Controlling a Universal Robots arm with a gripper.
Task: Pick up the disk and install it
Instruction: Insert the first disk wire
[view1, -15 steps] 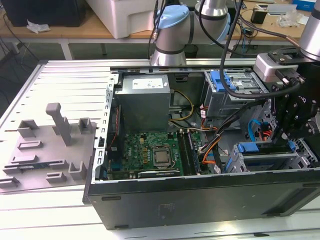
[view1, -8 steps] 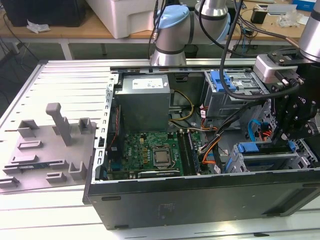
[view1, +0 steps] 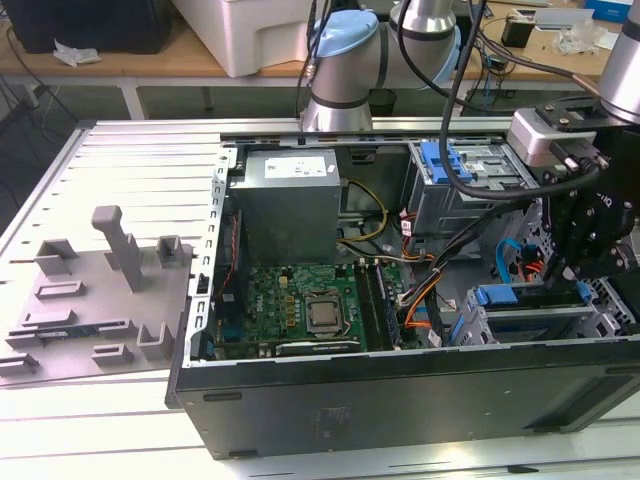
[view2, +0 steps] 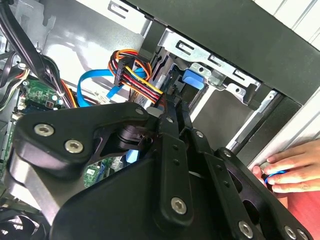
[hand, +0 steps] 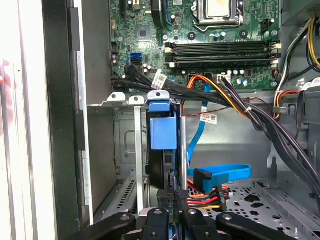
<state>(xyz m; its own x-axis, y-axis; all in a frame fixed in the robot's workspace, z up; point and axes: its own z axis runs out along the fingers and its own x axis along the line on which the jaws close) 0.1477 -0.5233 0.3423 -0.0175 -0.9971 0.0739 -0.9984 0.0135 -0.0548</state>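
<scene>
While the open computer case (view1: 400, 400) lies on its side on the slatted worktable (view1: 120, 140), the job is judged to be in its closing stage. At the exterior view's left, a grey fixture plate (view1: 100, 290) with moulded holders is seen just beside the case, and no drive can be made out on it. Inside the case, the grey power-supply box (view1: 290, 200) and, below it, the green motherboard (view1: 300, 305) are shown, neither one touched by the arm. Further toward the exterior view's right, a silver drive cage with a blue latch (view1: 470, 165) is seen at the far wall.

The disk (hand: 162, 132) is found in the lower drive bay (hand: 120, 145) at the case's near corner. In the first wrist view it is seen edge-on, standing between the bay's metal walls with its blue plastic frame at the far end. The gripper (hand: 172, 214) is set at the disk's near edge, its jaws drawn narrow and apparently clamped on that edge. A bundle of orange, red and yellow power wires (hand: 210, 200) and a flat blue data cable (hand: 225, 175) lie just beside the jaws.

The pick-up is taken as done and the disk as largely slid in. Whether it is fully seated cannot be told. In the second wrist view a person's hand (view2: 285, 170) is rested outside the case.
</scene>
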